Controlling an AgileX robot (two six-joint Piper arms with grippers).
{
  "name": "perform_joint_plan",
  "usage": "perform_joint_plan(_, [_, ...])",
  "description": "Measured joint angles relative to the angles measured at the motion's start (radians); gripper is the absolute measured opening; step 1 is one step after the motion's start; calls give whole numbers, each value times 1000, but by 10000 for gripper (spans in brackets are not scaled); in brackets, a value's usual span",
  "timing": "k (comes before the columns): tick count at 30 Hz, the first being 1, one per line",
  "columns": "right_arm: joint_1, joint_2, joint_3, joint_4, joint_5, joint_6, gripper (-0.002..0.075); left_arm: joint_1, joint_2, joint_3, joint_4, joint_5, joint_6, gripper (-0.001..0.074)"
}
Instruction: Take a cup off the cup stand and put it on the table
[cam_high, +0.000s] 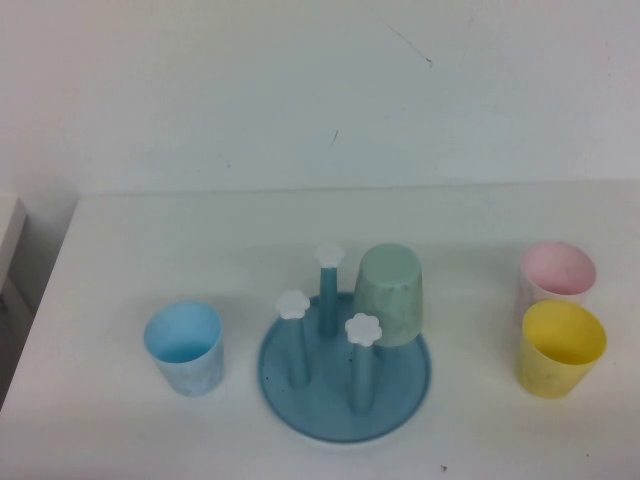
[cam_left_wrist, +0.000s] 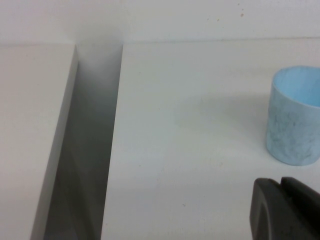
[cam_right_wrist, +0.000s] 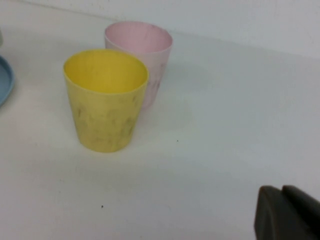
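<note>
Cup (cam_high: 184, 348) upright on table (cam_high: 120, 250) left of cup stand (cam_high: 345, 375), both end effectors' closure unclear.

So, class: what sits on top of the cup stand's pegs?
On the cup stand, a green cup hangs upside down over one peg, hiding its cap. Three pegs show bare white caps. The left gripper and right gripper are off to the sides.

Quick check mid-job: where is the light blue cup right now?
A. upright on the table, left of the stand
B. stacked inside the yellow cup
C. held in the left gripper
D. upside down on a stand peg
A: the light blue cup stands upright, mouth up, on the table left of the cup stand, apart from it.
</note>
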Motion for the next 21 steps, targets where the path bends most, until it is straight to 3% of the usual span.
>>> perform_joint_plan(21, [0, 0, 0, 0, 2, 13, -2, 0, 0, 0, 0, 0, 0, -2])
